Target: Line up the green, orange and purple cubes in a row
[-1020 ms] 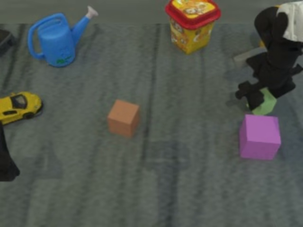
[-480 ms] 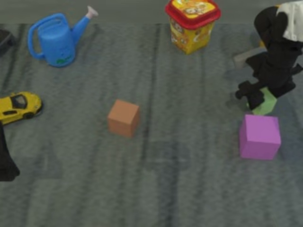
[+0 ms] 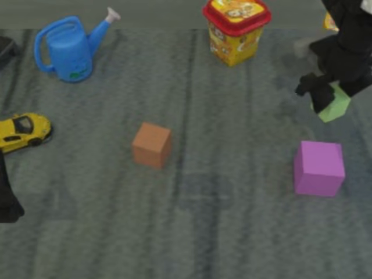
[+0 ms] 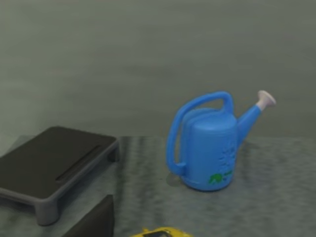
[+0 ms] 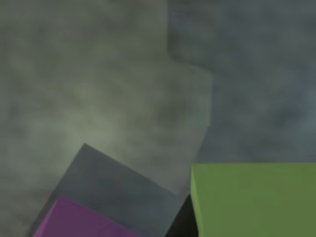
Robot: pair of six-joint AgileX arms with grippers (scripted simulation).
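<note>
The orange cube [image 3: 151, 145] sits on the grey tabletop [image 3: 232, 221] far to the left of the right tool [image 3: 326, 99], well apart from the other two cubes. The left tool [image 3: 7, 200] is parked at the tabletop's left edge, near a yellow toy car [image 3: 22, 131]; I cannot tell how its fingers stand. A blue watering can [image 3: 68, 49] and a yellow tub with a red lid [image 3: 236, 26] stand along the far side. The purple cube [image 3: 318, 168] rests on the tabletop below the right tool, apart from it. The right tool is closed on the green cube [image 3: 335, 106], holding it lifted off the tabletop.
</note>
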